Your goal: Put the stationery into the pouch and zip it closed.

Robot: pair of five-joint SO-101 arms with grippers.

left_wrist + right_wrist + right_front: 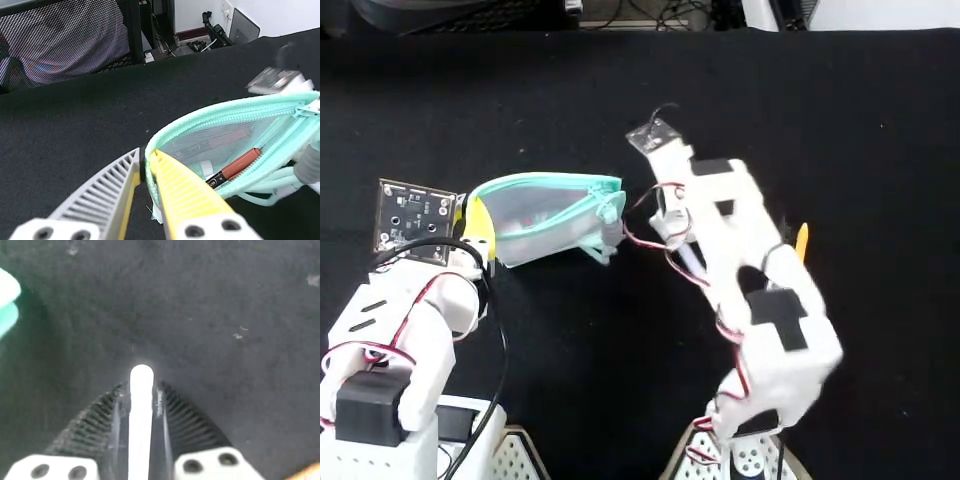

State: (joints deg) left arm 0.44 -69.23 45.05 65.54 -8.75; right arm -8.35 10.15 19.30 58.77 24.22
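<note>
Bright, prob. overhead light; pen [141, 390] glares white.

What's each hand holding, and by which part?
Left hand pinches the pouch at its open rim's end. Right hand clamps a white pen-like stick just behind its rounded tip.

Pen [242, 164] inside pouch [210, 141] on table [75, 125]
</note>
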